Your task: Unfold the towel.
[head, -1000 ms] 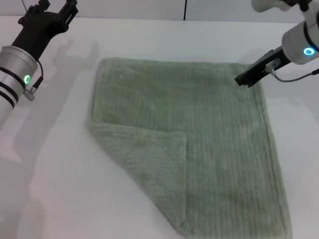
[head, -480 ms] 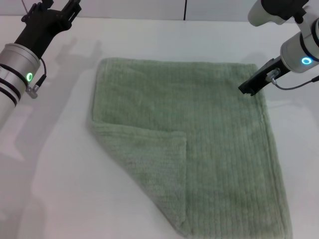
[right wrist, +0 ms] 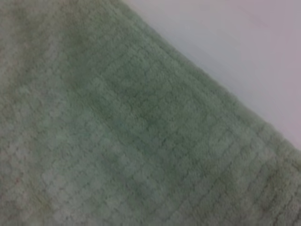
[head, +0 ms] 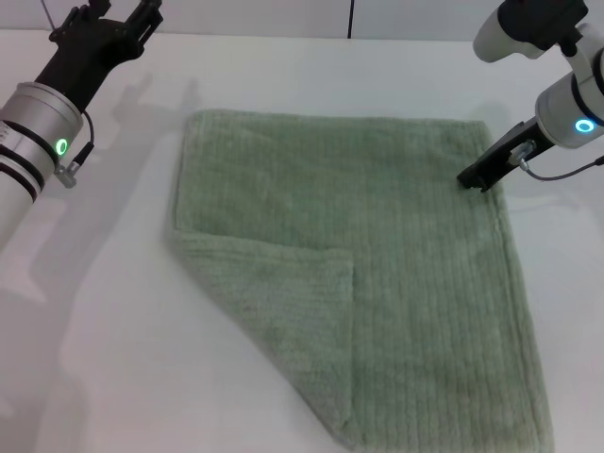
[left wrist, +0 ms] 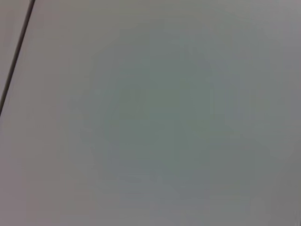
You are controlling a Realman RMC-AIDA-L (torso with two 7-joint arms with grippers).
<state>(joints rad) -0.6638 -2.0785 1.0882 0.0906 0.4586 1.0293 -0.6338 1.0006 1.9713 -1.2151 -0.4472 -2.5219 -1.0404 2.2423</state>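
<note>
From the head camera I saw the towel (head: 377, 264) lying flat on the white table (head: 113, 311), its near-left corner folded over. My right wrist camera showed only terry weave beside bare table. The right gripper (head: 477, 177) sat at the towel's far-right edge; the left gripper (head: 104, 24) hung far-left, well apart. The left one's fingers were open; I couldn't tell the right one's finger state.

Table: a big white table (head: 283, 66) fills almost the whole head view. Its top is smooth and flat.
Back edge: the table ends at the far side, near the top of the view.
Wall: a pale grey wall (head: 245, 14) stands just behind the table.
Line: a thin dark line (head: 351, 17) runs straight up the wall.
Light: bright and soft.
Shadows: faint grey shadows (head: 142, 104) lie on the table's left part.
</note>
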